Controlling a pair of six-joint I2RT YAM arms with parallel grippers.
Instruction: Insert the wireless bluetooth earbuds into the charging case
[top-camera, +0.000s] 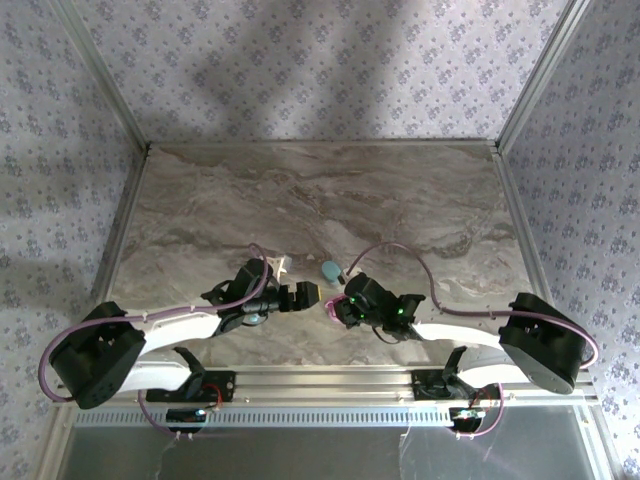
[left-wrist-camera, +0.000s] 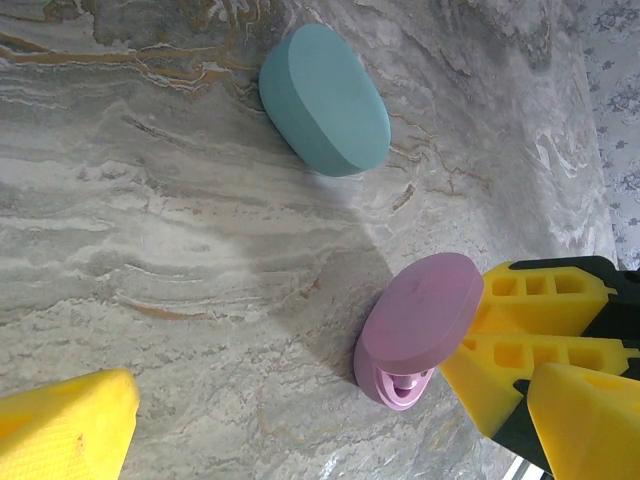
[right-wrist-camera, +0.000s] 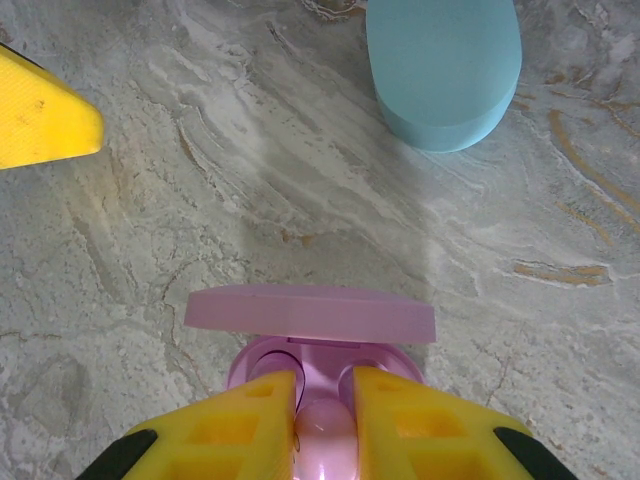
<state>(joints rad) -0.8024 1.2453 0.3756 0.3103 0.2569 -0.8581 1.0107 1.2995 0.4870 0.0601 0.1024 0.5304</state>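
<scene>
Top external view: both arms reach in over the marble table (top-camera: 300, 190) and meet near the lower middle of the frame. The left gripper (top-camera: 305, 294) and the right gripper (top-camera: 335, 308) face each other, close together. A blue case (top-camera: 329, 269) lies just above them on the table, lid closed. Anything smaller is too tiny to make out here.

Left wrist view: the left gripper (left-wrist-camera: 330, 430) stands wide apart with nothing between its fingers, one yellow tip at the lower left corner and the other at the lower right. The blue case (left-wrist-camera: 325, 98) lies flat at the upper middle. A pink case (left-wrist-camera: 420, 320) sits at centre right with its lid raised. The right gripper (left-wrist-camera: 470, 330) presses in against it from the right edge, its two yellow fingers nearly together.

Right wrist view: the right gripper (right-wrist-camera: 322, 390) comes up from the bottom edge, its fingers drawn in to a narrow gap. They pinch a small glossy pink piece, by its look a pink earbud (right-wrist-camera: 325, 430). It sits right at the open base of the pink case (right-wrist-camera: 310, 310), whose lid stands edge-on just above the fingertips. The blue case (right-wrist-camera: 445, 70) is at the top right, well apart from the pink one. A yellow finger (right-wrist-camera: 45, 115) of the other arm shows at the upper left.
</scene>
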